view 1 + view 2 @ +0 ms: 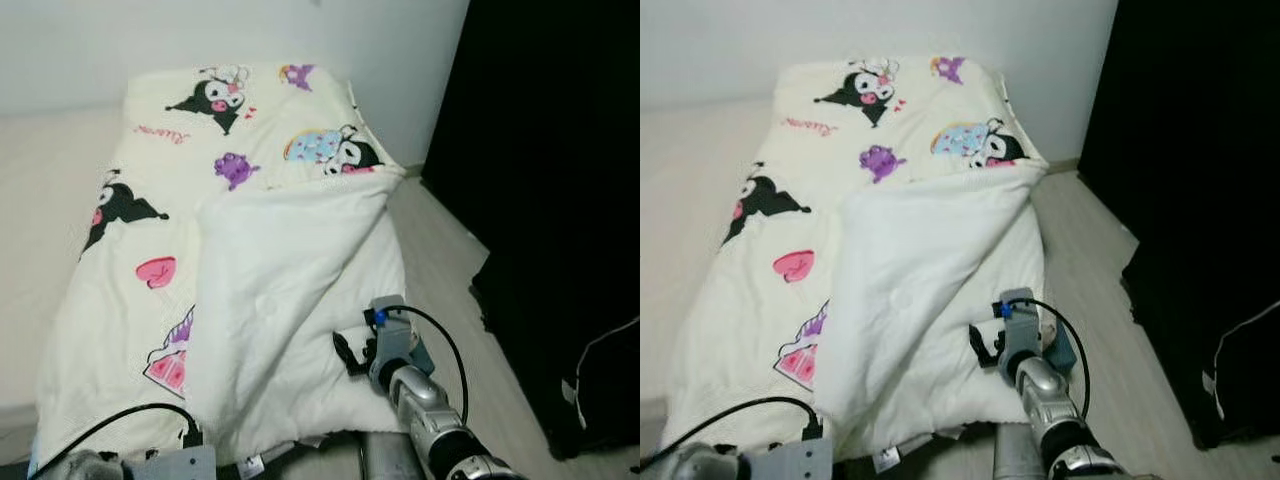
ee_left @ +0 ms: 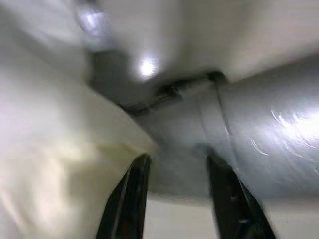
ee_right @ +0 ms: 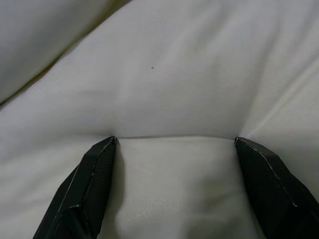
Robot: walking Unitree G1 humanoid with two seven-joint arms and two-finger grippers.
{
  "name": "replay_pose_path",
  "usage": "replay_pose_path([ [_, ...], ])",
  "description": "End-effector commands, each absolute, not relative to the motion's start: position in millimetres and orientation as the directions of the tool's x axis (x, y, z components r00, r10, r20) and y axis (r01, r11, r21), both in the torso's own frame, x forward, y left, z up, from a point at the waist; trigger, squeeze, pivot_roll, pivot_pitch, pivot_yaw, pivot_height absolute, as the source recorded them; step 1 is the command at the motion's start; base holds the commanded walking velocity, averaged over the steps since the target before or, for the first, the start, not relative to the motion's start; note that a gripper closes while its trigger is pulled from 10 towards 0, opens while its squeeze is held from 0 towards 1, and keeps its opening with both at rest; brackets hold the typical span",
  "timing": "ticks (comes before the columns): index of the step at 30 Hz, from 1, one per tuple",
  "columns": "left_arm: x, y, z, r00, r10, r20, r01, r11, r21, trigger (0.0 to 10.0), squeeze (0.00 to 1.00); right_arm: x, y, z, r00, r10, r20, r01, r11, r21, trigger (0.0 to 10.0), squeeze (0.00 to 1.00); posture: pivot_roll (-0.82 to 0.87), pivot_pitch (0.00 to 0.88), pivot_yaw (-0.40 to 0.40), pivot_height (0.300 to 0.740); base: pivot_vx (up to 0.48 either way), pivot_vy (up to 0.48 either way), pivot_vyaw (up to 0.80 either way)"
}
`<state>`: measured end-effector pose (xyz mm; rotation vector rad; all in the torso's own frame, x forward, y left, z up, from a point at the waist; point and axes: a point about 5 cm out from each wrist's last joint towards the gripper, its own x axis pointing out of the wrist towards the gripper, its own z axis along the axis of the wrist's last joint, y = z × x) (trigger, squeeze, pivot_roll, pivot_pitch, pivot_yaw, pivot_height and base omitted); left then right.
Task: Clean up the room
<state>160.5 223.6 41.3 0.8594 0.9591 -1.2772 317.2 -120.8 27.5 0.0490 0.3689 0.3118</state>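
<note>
With the cartoon-print quilt [image 1: 240,250] spread over the bed and its near right corner folded back, the right gripper [image 3: 174,144] presses wide-spread fingers into that white flap, so tidying is underway and next needs closing on fabric, while the left gripper [image 2: 174,164] hangs open near the bed's near edge.

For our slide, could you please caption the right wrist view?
Right gripper, jaws open, pressing into the white quilt.

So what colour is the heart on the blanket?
Pink; the heart shows best in the left eye view.
</note>
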Motion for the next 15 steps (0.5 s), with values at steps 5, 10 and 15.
replay_pose_path([
  [5,115.0,230.2,52.3,-0.266,-0.363,-0.893,0.961,-0.028,-0.275,10.0,1.0,300.6,-120.7,4.5,0.835,0.307,-0.457,-0.266,0.952,0.154,10.0,0.0,-0.15,0.187,0.009,0.511,0.0,0.0,0.0],
  [10,132.3,204.5,91.3,-0.21,-0.614,-0.761,0.968,-0.02,-0.251,10.0,1.0,301.0,-121.3,4.7,0.835,0.305,-0.458,-0.26,0.952,0.159,10.0,0.0,-0.14,0.186,0.008,0.511,0.0,0.0,0.0],
  [15,201.0,178.6,128.1,0.183,-0.896,-0.405,0.97,0.232,-0.075,10.0,1.0,301.2,-121.0,4.8,0.834,0.306,-0.459,-0.261,0.952,0.16,10.0,0.0,-0.15,0.18,0.01,0.511,0.0,0.0,0.0],
])
